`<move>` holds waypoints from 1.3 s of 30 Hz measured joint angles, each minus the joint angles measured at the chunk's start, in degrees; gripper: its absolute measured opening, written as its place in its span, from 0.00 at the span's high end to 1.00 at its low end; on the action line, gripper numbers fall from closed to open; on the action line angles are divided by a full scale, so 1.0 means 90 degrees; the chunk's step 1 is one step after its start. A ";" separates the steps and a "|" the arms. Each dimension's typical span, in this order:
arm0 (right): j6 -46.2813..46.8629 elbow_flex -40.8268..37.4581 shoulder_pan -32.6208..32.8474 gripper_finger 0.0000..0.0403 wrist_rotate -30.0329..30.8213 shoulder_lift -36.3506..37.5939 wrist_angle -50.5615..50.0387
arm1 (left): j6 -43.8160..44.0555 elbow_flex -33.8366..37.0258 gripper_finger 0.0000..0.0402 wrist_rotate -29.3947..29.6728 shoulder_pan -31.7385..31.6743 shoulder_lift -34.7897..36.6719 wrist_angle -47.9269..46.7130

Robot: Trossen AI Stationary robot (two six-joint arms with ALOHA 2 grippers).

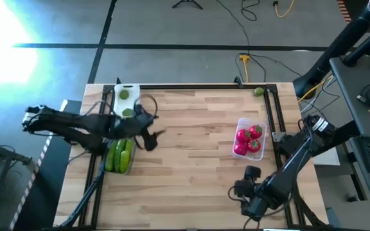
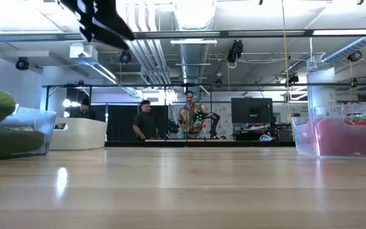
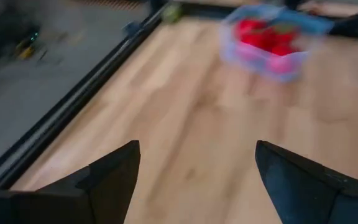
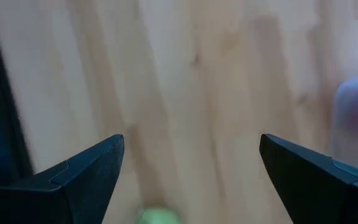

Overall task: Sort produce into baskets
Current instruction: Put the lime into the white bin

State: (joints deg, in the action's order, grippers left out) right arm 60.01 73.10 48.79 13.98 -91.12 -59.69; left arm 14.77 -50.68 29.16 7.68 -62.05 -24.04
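Observation:
Two green limes (image 1: pixel 126 102) lie in the white tray (image 1: pixel 133 88) at the far left. Green cucumbers (image 1: pixel 119 156) lie in a clear tub (image 2: pixel 33 127) just nearer. Red tomatoes (image 1: pixel 248 140) fill a clear tub (image 1: pixel 241 122) at the right, which also shows in the left wrist view (image 3: pixel 266 40). One lime (image 1: pixel 259 92) lies by the far right frame rail. My left gripper (image 1: pixel 156 136) is open and empty above the table, beside the left tubs (image 3: pixel 197 168). My right gripper (image 1: pixel 243 189) is open near the front edge (image 4: pixel 191 168). A blurred green round thing (image 4: pixel 157 216) shows low between its fingers.
A black frame rail (image 1: pixel 191 86) runs along the table's far edge and down both sides. The bare wooden top (image 1: pixel 198 154) lies between the left tubs and the tomato tub. People stand in the room beyond the table (image 2: pixel 170 121).

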 joint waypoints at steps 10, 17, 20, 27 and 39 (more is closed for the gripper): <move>0.0051 -0.0355 0.0800 0.09 -0.1743 -0.0801 -0.0138 | -0.1202 0.1307 0.25 0.0012 0.0690 -0.1076 0.4295; -0.0501 -0.0354 0.0790 0.09 -0.2263 -0.1293 -0.0137 | -0.1305 0.1314 0.25 0.0209 0.0666 -0.1802 0.4926; -0.0991 -0.0354 0.0786 0.09 -0.2270 -0.1503 -0.0144 | -0.1358 0.1248 0.25 0.0209 0.0666 -0.2022 0.4875; -0.1206 -0.0328 0.0783 0.15 -0.2363 -0.1677 -0.0119 | -0.1754 0.0901 0.25 0.0209 0.0673 -0.2268 0.4899; -0.1425 -0.0096 0.0494 0.56 -0.2131 -0.1444 -0.0486 | -0.1606 0.0869 0.25 0.0202 0.0690 -0.2299 0.4800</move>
State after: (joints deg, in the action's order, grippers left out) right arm 47.19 72.23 53.23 -5.19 -104.11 -64.06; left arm 0.32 -42.86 30.98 13.89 -82.74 19.16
